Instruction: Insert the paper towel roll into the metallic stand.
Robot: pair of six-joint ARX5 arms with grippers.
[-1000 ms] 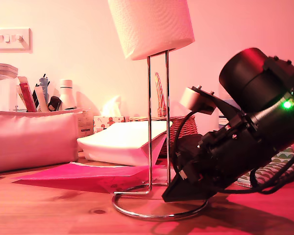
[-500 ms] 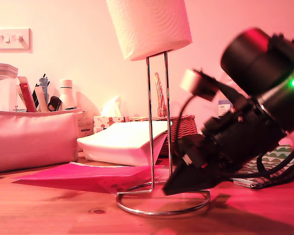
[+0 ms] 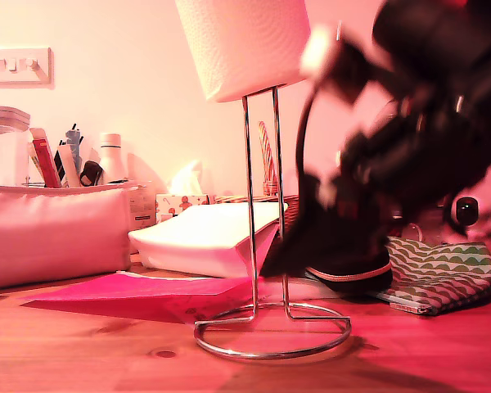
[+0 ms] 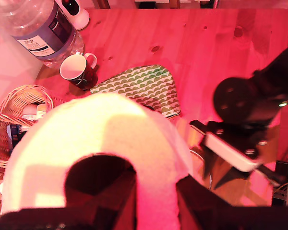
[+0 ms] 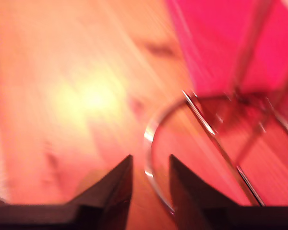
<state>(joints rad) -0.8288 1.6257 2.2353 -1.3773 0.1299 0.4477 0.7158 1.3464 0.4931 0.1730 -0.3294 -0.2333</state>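
Change over the last second: my second gripper [image 5: 149, 177] has come up off the ring base of the metallic stand [image 3: 262, 205], where its tips sat before. It is motion-blurred in the exterior view. Its fingers stand a narrow slot apart with nothing between them, and the chrome ring lies just beyond and below the tips. The ring base has slid slightly toward the exterior view's right.

The paper towel roll [image 4: 86, 143] is unchanged apart from a small drift. It sits high, with its lower end over the top of the wire loop but not yet threaded all the way down. My first gripper [image 4: 153, 201] is clamped on the roll's wall, apparently with one finger inside the core and the other outside.

Judgement: the stand is now unbraced. You should expect it to skate or tip if the roll goes down off-axis.

Containers:
- The wicker basket [image 4: 19, 120], beside the roll and past the first fingers, holds a few small items that cannot be identified.
- The mug [image 4: 77, 72] shows a light pink interior, and I cannot tell its contents.
- The water bottle [image 4: 38, 24] stands just beyond the mug.
- The pink pouch [image 3: 49, 237], well away from both sets of fingers, has pens and tubes showing above it.
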